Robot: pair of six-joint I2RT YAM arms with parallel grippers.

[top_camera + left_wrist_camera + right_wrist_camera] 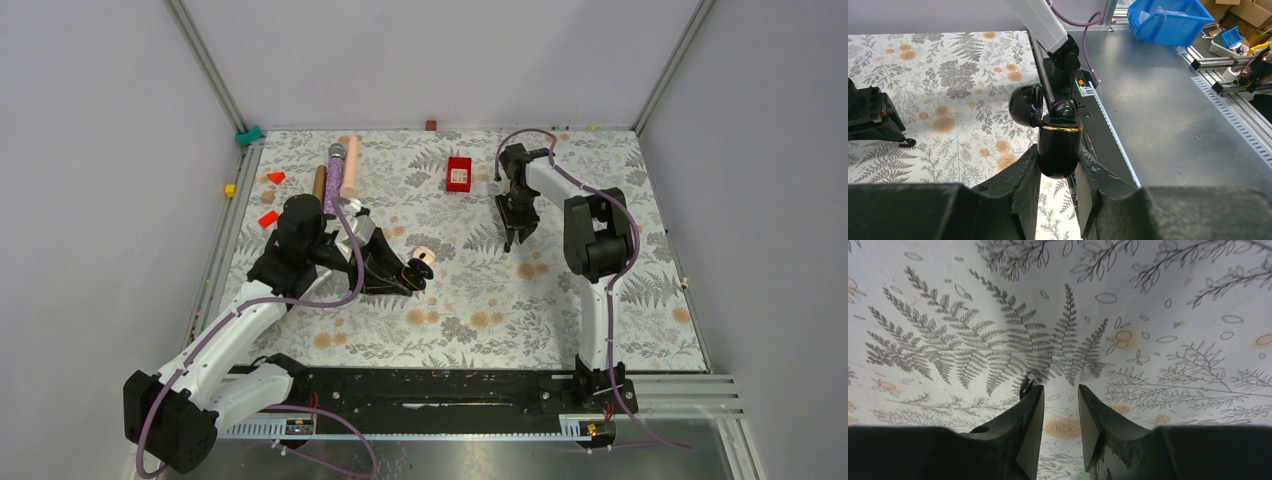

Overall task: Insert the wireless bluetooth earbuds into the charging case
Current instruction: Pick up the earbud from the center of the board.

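**Case held open; earbud at the fingertip**

The left gripper clamps the lower body of the black case. The lid is swung back and the mouth faces up, presumably so an earbud can go in from above. A dark rounded shape sits in the mouth, perhaps one earbud seated. In the top view the case is at mid-frame over the bench. The right gripper points down at the bench, its jaws narrow with nothing between them. A tiny earbud lies at the tip of the finger on the left of the right wrist view, likely the next pick.
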